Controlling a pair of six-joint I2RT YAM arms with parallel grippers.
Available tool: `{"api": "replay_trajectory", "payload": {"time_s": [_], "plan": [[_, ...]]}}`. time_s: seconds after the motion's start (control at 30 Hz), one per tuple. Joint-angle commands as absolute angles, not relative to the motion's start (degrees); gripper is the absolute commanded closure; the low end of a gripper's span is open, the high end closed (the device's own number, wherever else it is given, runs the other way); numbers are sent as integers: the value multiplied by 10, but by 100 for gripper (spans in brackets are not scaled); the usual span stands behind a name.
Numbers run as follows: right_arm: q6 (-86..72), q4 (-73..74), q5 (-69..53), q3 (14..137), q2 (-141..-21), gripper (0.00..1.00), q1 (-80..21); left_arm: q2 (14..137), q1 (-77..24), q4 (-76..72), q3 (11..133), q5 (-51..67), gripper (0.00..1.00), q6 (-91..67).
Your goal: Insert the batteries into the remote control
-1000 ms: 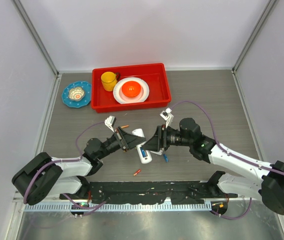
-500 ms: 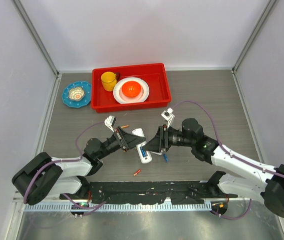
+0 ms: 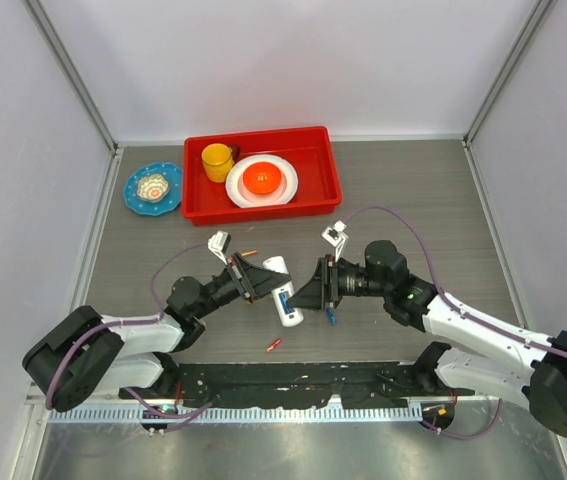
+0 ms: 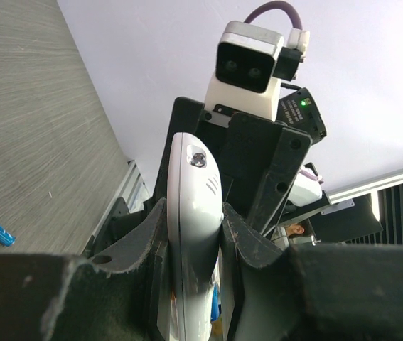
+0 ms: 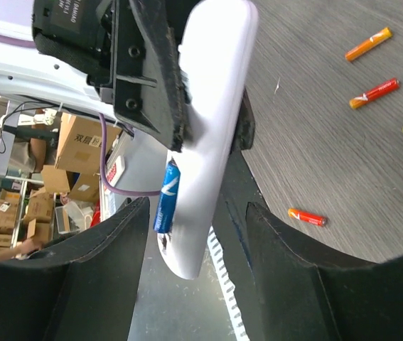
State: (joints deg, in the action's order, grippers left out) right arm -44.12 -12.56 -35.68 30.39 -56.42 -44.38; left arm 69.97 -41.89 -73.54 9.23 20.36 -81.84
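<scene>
Remote control [image 3: 289, 314] in left tool [image 3: 263, 287] w/ blue battery [image 5: 167, 196] loaded.

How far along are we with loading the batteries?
Done: one blue battery looks seated in the remote control. In hand: left gripper clamps the remote; right gripper open at its end, empty. Left: orange battery, red battery and others lie loose on the table.

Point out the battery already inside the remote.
The slim blue battery lodged in the white plastic remote control; the other batteries lie loose on the grey table.
</scene>
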Motion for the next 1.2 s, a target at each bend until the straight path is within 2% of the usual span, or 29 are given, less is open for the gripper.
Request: {"api": "replay_trajectory", "payload": {"time_s": [0.0,1.17], "plan": [[-455,-173,-381,297,-573,39,-440,686,-421,-886,114,200,100,-814],[-490,-229,-359,278,-628,53,-440,650,-421,-885,123,197,100,-830]]}}
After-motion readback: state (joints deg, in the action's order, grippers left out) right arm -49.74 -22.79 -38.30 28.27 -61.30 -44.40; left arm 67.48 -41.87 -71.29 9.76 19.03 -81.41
